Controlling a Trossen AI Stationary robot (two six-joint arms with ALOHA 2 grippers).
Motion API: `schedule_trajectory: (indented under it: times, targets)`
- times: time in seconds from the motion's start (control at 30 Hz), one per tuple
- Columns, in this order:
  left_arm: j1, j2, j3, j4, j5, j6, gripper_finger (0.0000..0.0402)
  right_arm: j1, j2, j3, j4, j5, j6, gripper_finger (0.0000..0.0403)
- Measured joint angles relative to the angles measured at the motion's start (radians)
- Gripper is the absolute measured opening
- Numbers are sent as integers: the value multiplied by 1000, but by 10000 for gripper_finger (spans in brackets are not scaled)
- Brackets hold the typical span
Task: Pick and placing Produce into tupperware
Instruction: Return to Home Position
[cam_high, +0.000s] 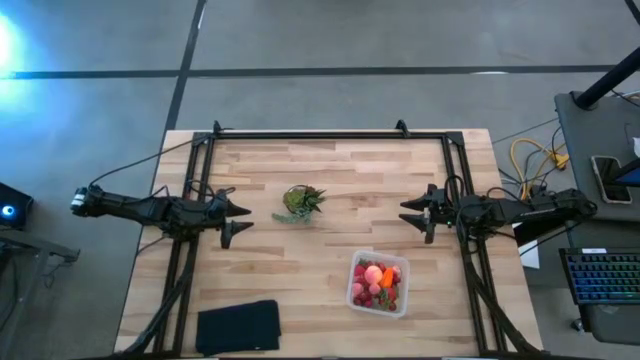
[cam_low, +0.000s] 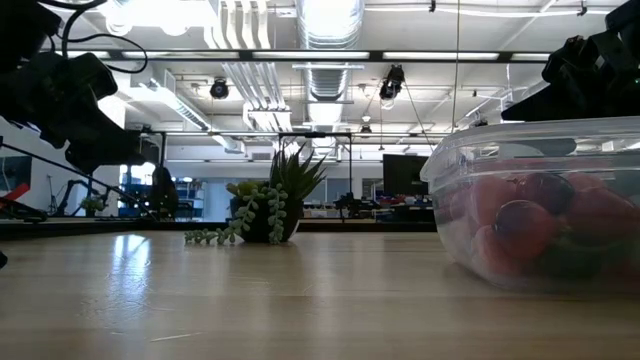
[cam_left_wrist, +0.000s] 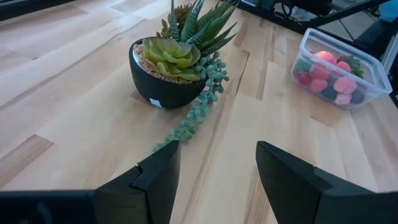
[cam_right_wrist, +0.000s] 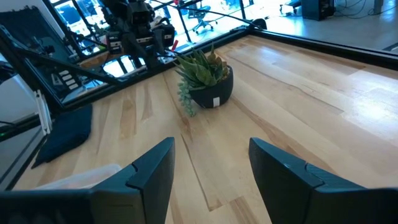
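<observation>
Both grippers hold nothing, and the fruit is in the box.
The left gripper (cam_high: 242, 219) and the right gripper (cam_high: 404, 213) face each other across the wooden table (cam_high: 330, 250), each with its jaws half open and empty. A little succulent plant (cam_high: 301, 202) in a black pot stands between them. The red and pink produce (cam_high: 375, 282) lies inside the clear tupperware (cam_high: 398, 303), off to one side of both sets of jaws, nearer the right gripper. No jaw touches it.

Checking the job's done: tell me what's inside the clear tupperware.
The tupperware holds the produce: red and pink berries, a peach-pink round piece, an orange piece. Whatever lies beneath them is covered.
</observation>
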Motion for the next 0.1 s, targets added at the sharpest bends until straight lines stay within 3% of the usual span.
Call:
schedule_trajectory:
  times: [0.1]
  targets:
    - [0,4,0,0,0,0,196,0,0,0,0,0,0,199]
